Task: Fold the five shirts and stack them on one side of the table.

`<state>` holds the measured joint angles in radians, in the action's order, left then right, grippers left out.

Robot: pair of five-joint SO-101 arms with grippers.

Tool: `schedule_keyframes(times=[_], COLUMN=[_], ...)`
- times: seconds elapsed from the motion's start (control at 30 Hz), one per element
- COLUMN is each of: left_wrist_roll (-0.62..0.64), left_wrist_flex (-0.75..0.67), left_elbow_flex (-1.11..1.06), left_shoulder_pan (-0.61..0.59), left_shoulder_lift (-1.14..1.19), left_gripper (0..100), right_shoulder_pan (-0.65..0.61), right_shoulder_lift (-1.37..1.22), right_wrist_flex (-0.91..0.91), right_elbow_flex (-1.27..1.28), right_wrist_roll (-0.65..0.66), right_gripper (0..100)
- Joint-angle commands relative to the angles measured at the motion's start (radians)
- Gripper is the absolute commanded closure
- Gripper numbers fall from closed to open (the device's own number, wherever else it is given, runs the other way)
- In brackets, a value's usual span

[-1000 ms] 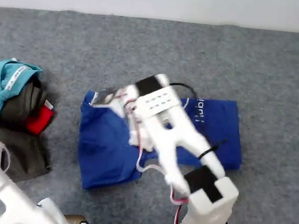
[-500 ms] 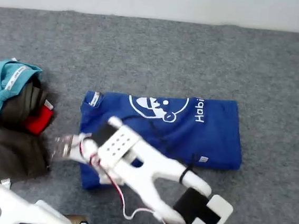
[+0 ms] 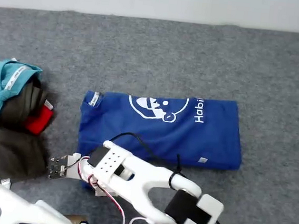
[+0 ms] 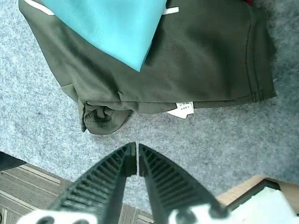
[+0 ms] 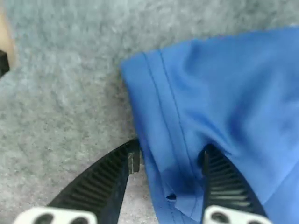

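Lying low over the tabletop's (image 3: 281, 66) near edge, the right arm (image 3: 138, 177) extends from its base toward the left, with its wrist end beside the near-left corner of the blue shirt (image 3: 163, 129). The right claw (image 5: 170, 170) is released. Its two fingers (image 5: 122, 164) straddle the shirt's hemmed corner, one over bare grey surface and the other over blue cloth. The blue shirt lies flat as a folded rectangle at mid-tabletop, print side up.

The left claw (image 4: 137, 158) is clenched on nothing, fingertips together. It points down at grey surface just beside the dark shirt (image 4: 196, 60).

The pile sits at the left edge, well apart from the blue shirt. It has a teal shirt (image 3: 4, 79) on top, the dark shirt below, and a red one (image 3: 37, 120) showing at the side.
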<state>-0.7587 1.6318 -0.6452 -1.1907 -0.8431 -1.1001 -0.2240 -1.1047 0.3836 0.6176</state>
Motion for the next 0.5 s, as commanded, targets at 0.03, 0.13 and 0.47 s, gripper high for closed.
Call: schedule_keyframes(times=[0.03,0.13,0.47], left_wrist_roll=[-0.005,-0.005,-0.005], left_wrist_flex=[-0.021,-0.021,-0.021], left_elbow_flex=[0.007,0.010,0.013], left_shoulder_pan=[-0.002,-0.002,0.000], left_shoulder_lift=[-0.018,-0.018,-0.018], left_gripper=[98,98,98], right_shoulder_pan=[-0.002,-0.005,0.025], right_shoulder_lift=[-0.104,-0.173,-0.240], right_wrist_flex=[-0.045,-0.128,-0.206], right_elbow_flex=[-0.117,-0.204,-0.348], right_wrist_roll=[0.003,0.006,0.006], right_gripper=[83.1,92.5,98.8])
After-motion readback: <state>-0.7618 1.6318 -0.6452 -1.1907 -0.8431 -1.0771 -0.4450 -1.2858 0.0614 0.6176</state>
